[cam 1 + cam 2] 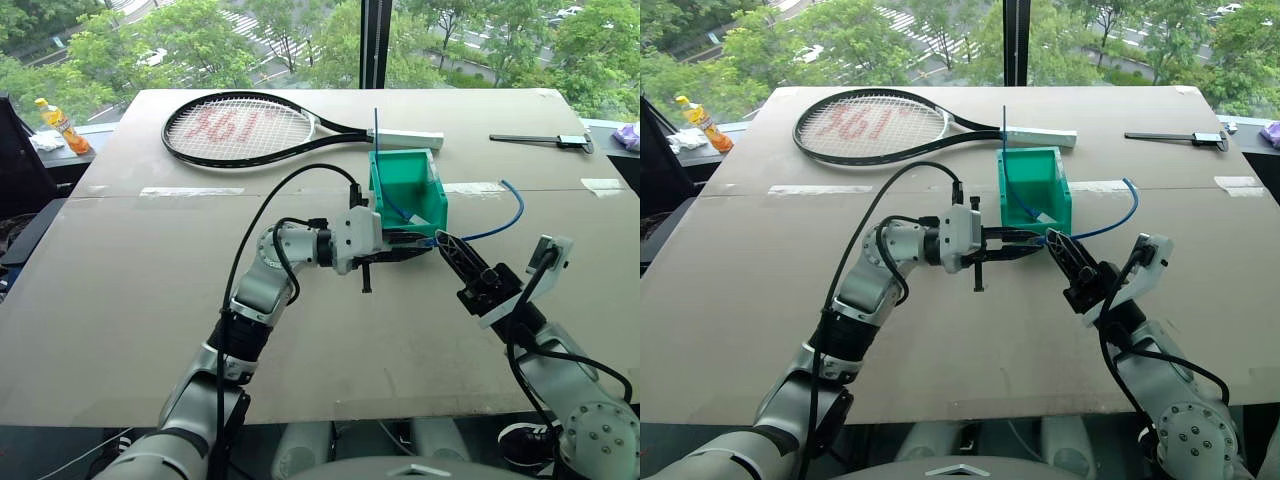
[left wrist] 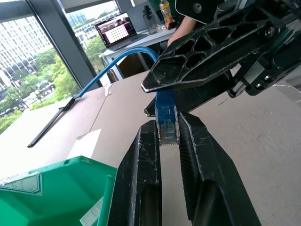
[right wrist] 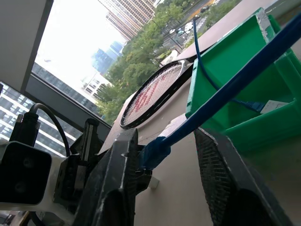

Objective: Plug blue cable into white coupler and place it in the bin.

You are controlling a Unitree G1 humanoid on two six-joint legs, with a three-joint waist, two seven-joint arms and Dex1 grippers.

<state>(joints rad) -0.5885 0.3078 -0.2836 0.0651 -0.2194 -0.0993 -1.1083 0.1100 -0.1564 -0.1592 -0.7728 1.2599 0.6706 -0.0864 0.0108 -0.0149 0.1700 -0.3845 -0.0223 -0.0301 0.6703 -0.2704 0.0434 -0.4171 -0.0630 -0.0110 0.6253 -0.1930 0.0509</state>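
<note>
The blue cable (image 1: 510, 215) arcs over the table to the right of the teal bin (image 1: 436, 190). Its clear plug (image 2: 168, 132) sits pinched between the fingers of my left gripper (image 2: 168, 125), which is shut on it and points level just in front of the bin. My right gripper (image 1: 442, 240) comes in from the right, tip to tip with the left one. Its fingers (image 3: 120, 183) are open around the cable's blue boot (image 3: 153, 153) just behind the plug. The white coupler is hidden.
A tennis racket (image 1: 240, 130) lies behind the bin, its white handle near the rim. A straight blue cable (image 1: 376, 130) stands upright in the bin. A black tool (image 1: 540, 138) lies far right and a bottle (image 1: 62, 125) far left. A person's arm (image 2: 181, 28) shows by a laptop.
</note>
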